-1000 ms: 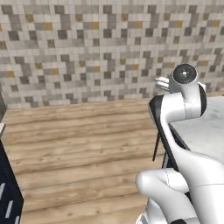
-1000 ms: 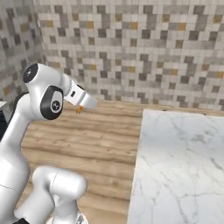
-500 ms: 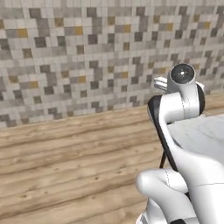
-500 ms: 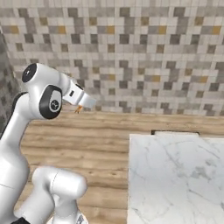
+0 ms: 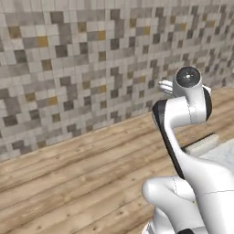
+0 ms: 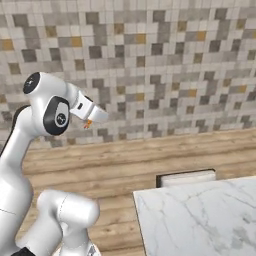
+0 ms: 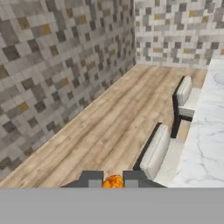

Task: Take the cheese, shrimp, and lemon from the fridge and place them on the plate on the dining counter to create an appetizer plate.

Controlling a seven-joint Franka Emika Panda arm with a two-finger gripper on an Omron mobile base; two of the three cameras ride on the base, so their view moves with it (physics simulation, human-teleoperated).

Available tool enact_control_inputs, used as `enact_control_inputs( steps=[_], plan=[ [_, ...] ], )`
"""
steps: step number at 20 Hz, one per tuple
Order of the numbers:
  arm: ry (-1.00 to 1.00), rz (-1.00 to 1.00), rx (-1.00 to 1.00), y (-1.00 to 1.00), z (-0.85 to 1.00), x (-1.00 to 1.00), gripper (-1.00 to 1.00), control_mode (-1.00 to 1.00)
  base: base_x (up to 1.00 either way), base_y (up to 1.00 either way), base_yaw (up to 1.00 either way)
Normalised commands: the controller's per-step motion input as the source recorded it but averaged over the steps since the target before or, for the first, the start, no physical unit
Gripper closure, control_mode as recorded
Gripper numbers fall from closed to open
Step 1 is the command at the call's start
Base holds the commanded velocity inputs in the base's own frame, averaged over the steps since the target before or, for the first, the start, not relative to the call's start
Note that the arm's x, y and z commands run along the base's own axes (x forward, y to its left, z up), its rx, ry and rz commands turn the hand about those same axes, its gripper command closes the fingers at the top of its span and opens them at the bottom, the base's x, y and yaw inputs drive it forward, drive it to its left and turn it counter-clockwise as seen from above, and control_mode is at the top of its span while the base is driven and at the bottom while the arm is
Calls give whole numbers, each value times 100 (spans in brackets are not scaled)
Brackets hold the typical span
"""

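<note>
Gripper (image 7: 113, 180): bottom centre of hand view, jaws nearly closed on a small orange item (image 7: 113, 181); also a speck at the fingertips, centre left of right base view. Cheese or shrimp, can't tell at this res.

Dining counter (image 6: 200, 215): marble top, lower right of right base view; right edge of hand view, pale stools (image 7: 158, 151) tucked alongside.

Tile wall (image 5: 91, 59): upper half, far.

Step, prob.: transport leg, fridge to plate. Next: base must bring plate within reach, then lower the item onto it.

Dining counter (image 6: 200, 215) right of the arm, tiled wall (image 6: 150, 65) behind.
</note>
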Motion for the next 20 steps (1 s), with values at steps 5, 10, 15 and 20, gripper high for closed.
enact_control_inputs(
  steps=[5,10,15,20],
  plan=[
    [0,0,0,0,0,0,100,100,100,47,-48],
    [0,0,0,0,0,0,100,100,100,44,-50],
    [0,0,0,0,0,0,100,100,100,9,-52],
    [0,0,0,0,0,0,100,100,100,2,-54]
  ],
)
